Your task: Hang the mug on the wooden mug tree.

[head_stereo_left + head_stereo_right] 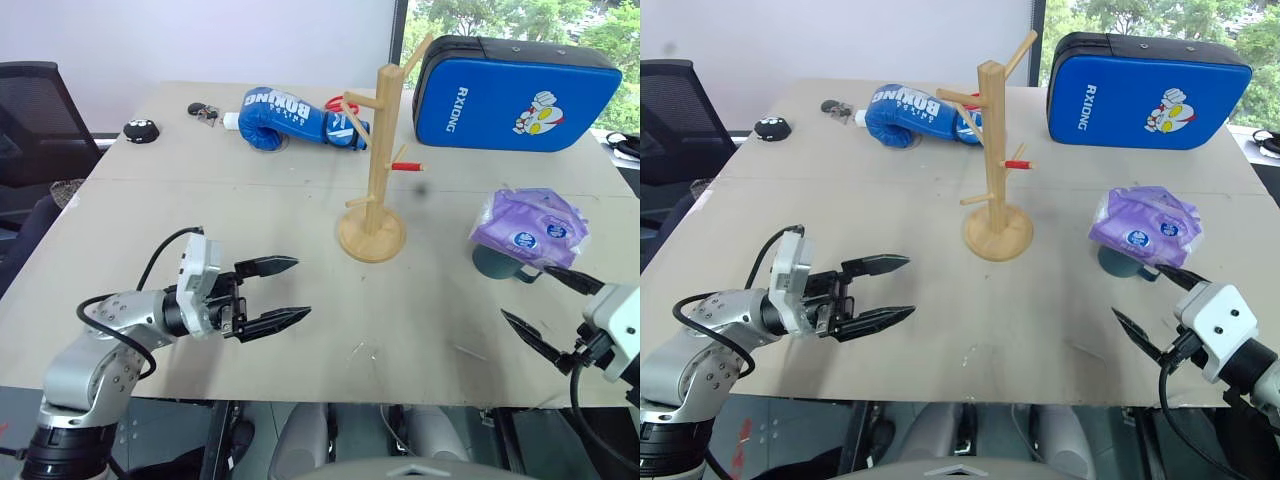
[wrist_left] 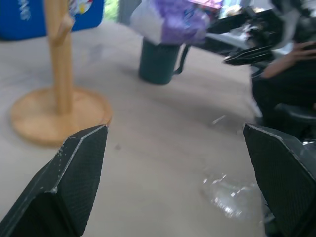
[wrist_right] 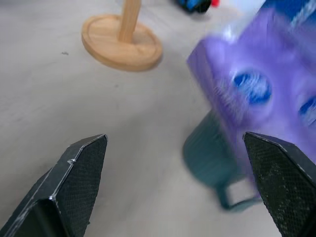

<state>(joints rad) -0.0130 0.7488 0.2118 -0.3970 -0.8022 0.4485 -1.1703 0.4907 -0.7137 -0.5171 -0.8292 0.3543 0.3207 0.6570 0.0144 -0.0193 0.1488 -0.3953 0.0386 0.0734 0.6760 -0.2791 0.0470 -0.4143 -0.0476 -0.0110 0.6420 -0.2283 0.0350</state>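
The dark teal mug [image 1: 495,266] stands on the table at the right, its handle toward the front edge, and a purple tissue pack [image 1: 530,228] rests on top of it, hiding its mouth. The wooden mug tree [image 1: 376,150] stands upright mid-table on its round base, with a red-tipped peg on its right side. My right gripper [image 1: 524,292] is open just in front of the mug, pointing at it, with nothing between its fingers. Over the front left of the table my left gripper [image 1: 300,288] is open and empty, pointing right, well short of the tree.
A blue boxing glove [image 1: 275,108] lies behind the tree, and a blue pad [image 1: 510,95] lies at the back right. A small black object [image 1: 140,130] and keys [image 1: 205,112] lie at the back left. A black chair [image 1: 30,110] stands left of the table.
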